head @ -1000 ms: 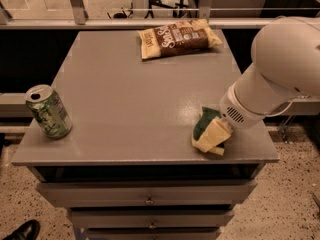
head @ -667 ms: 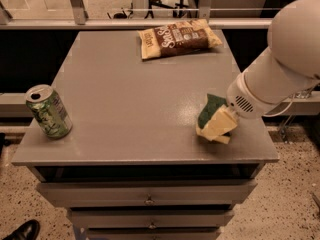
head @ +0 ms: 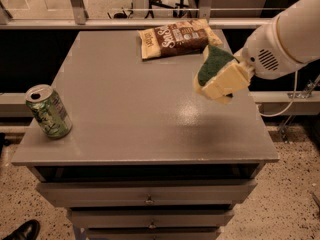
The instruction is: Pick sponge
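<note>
**Status.** The sponge (head: 212, 64) is held in the gripper (head: 220, 81), just in front of the right end of the chip bag (head: 177, 38) and a little to its right. Its dark green scouring face is turned up and to the left. The gripper's pale pads (head: 227, 79) clamp it from below and from the right. The sponge appears to be off the cabinet top (head: 125, 99), with a dim shadow on the surface nearer the front than the bag. The white arm (head: 285, 39) enters from the right of the bag.

**Step in hand.** Judged from this position, the grasp is made and the lift is under way. The pick is close to complete.

**Next move.**
1. Hold the clamp closed on the sponge. Foam compresses, so a loosened grip is likely to let it slip.
2. Raise the sponge further, away from the bag, so that neither pad nor sponge brushes the bag's near edge.
3. Confirm clear space between the sponge and the cabinet top.

**Other items.** The soda can (head: 48, 111) stands well to the front-left of the bag, upright, near the left edge of the cabinet top. It is outside the work area and needs no attention.
</note>
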